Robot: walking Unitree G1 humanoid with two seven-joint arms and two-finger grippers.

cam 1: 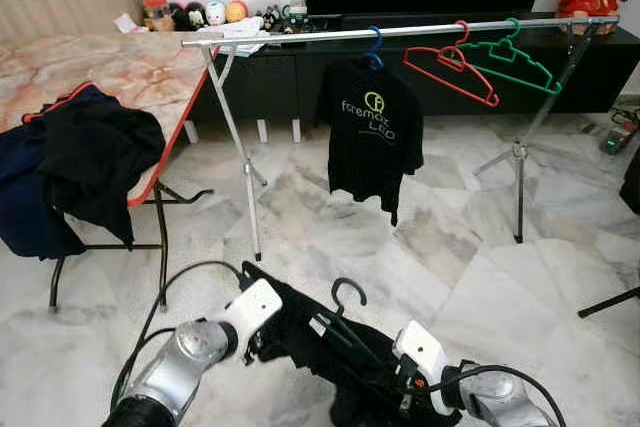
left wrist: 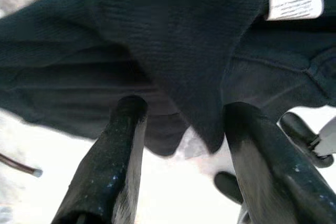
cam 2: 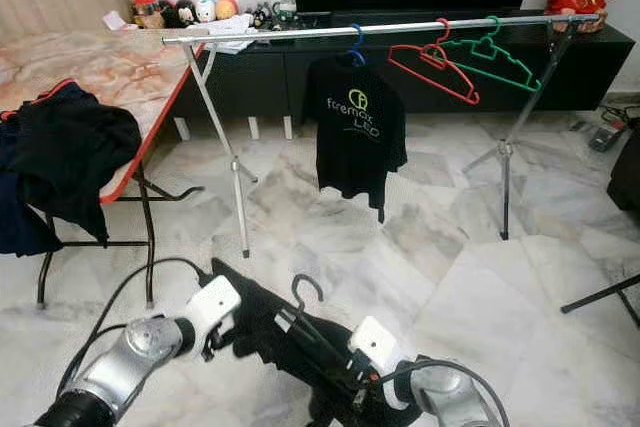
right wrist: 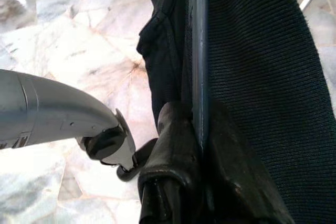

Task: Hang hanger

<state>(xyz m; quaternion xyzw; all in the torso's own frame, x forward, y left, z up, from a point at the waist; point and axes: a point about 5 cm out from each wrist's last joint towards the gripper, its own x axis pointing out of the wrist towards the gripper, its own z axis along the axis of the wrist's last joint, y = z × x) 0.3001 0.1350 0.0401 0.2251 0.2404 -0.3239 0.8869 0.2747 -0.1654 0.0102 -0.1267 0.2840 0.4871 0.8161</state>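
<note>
Low in front of me is a black hanger with its hook pointing up, carrying a black garment. My right gripper is shut on the hanger's thin dark bar, with the garment's knit cloth beside it. My left gripper is open at the garment's left edge, its fingers apart and a fold of cloth with a white label hanging just beyond them. Ahead stands the silver clothes rail, well above and beyond the held hanger.
On the rail hang a black printed T-shirt on a blue hanger, a red hanger and a green hanger. A marble-top table with dark clothes stands at the left. A dark TV cabinet lies behind the rail.
</note>
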